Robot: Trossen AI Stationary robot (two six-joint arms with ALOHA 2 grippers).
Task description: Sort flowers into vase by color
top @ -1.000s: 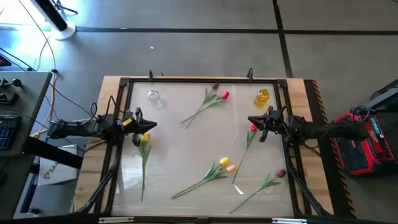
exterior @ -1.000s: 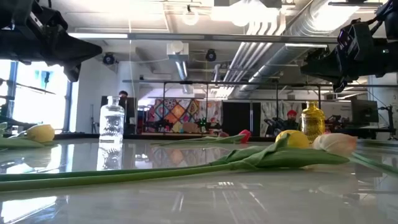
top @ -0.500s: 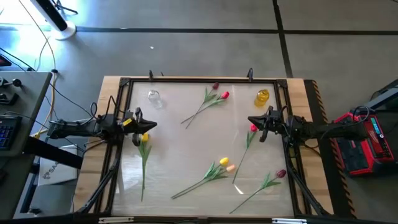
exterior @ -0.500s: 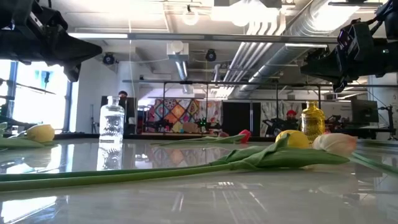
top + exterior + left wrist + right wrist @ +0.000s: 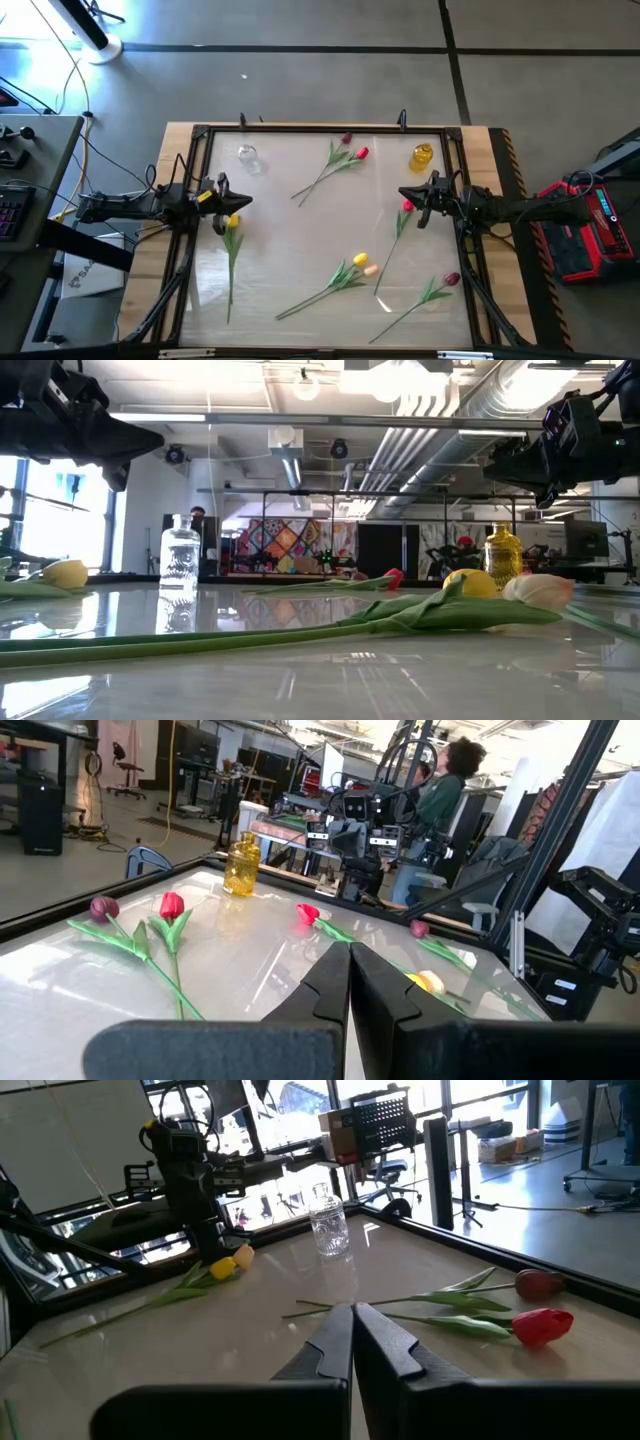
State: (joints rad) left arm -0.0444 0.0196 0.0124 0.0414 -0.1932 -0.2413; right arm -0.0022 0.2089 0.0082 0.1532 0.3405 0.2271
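We note thin-stemmed tulips [image 5: 336, 160] lying on the glossy pale surface [image 5: 300, 240], a ribbed clear glass vase [image 5: 247, 157], both arms' fingers clenched empty.

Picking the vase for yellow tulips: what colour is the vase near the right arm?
Amber yellow glass vase, clearest in the left wrist view.

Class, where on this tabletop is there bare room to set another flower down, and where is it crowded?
Free: the middle, between the yellow tulip by the left tool and the red pair; also between the clear vase and that pair. Crowded: the near right, around the yellow-peach pair and maroon tulip.
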